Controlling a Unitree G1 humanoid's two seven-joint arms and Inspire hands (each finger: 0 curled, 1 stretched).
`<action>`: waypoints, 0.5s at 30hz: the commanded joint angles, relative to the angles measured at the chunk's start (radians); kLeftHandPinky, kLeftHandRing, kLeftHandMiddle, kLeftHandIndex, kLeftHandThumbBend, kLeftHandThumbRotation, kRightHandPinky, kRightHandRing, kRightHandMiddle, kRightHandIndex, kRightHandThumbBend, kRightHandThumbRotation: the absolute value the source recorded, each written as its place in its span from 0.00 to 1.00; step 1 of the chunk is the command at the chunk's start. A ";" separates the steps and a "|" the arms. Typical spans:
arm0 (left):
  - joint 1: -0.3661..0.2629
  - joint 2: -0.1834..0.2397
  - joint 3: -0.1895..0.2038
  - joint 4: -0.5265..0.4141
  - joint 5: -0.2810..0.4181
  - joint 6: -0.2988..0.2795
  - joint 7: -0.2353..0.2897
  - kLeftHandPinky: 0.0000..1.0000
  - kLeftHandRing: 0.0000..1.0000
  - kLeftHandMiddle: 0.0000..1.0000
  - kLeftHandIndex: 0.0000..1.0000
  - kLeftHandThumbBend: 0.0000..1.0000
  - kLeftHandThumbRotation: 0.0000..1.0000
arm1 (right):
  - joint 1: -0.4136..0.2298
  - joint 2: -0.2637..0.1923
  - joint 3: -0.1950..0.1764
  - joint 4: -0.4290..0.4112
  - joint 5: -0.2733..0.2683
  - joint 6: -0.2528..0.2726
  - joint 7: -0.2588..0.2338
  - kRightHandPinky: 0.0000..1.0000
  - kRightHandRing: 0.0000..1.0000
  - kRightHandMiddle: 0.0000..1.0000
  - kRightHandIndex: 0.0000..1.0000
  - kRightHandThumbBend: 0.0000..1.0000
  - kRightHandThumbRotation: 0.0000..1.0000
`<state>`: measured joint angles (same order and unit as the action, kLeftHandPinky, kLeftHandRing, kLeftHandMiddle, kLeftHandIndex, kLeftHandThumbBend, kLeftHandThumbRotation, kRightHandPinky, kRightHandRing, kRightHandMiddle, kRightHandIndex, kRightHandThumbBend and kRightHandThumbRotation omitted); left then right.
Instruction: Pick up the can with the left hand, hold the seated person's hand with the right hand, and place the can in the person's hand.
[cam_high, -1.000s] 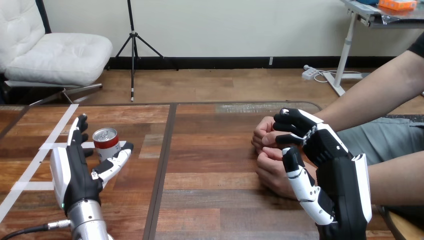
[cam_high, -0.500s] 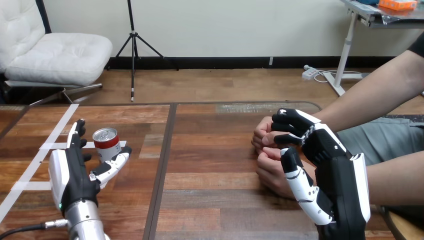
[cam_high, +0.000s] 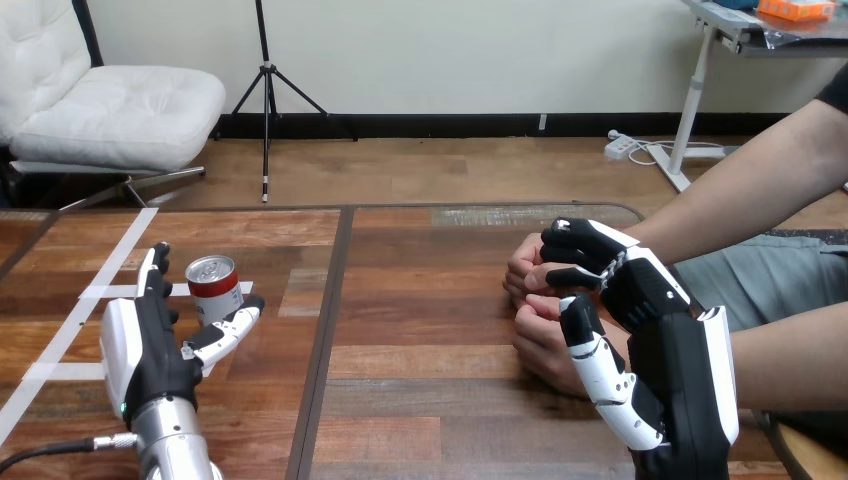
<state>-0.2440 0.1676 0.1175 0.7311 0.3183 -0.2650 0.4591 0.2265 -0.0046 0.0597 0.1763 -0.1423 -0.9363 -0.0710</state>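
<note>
1. Plainly open: left hand (cam_high: 150, 348) low at the table's left, fingers straight and pointing away, thumb angled out to the right.
2. Set loosely about the can (cam_high: 212, 288), with fingers just to its left and thumb tip just beside its lower right. Touching or a sliver apart, cannot tell.
3. Right hand (cam_high: 655, 295) at the view's right, half open in the air, clear of the person's hands: fingers (cam_high: 565, 248) loosely bent and only overlapping the farther hand (cam_high: 522, 272) in view, thumb (cam_high: 598, 360) only overlapping the nearer hand (cam_high: 545, 335) in view.
4. Both of those hands loosely balled, one just behind the other and touching, down on the wooden table (cam_high: 430, 320) right of centre.
5. Can: short, red on the upper sides and paler lower down, with a silver top. Upright on the table at a white tape strip (cam_high: 110, 292), left of the dark seam (cam_high: 325, 330), well apart from the person's hands.
</note>
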 joint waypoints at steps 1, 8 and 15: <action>-0.089 0.034 -0.024 0.019 0.012 0.006 0.006 0.80 0.88 0.92 0.92 0.74 0.16 | -0.054 0.005 -0.009 -0.006 -0.003 -0.016 -0.006 0.63 0.72 0.74 0.73 0.49 0.58; -0.104 0.044 -0.035 0.050 0.017 -0.001 0.018 0.81 0.90 0.94 0.94 0.74 0.18 | -0.052 0.005 -0.007 -0.006 0.001 -0.014 -0.004 0.64 0.72 0.74 0.73 0.48 0.58; -0.120 0.051 -0.044 0.084 0.018 -0.018 0.042 0.82 0.92 0.96 0.95 0.75 0.18 | -0.051 0.003 -0.006 -0.005 0.003 -0.016 -0.002 0.65 0.73 0.75 0.74 0.48 0.58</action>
<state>-0.2816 0.1861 0.0913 0.7951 0.3236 -0.2584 0.4772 0.2265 -0.0052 0.0603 0.1763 -0.1417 -0.9363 -0.0710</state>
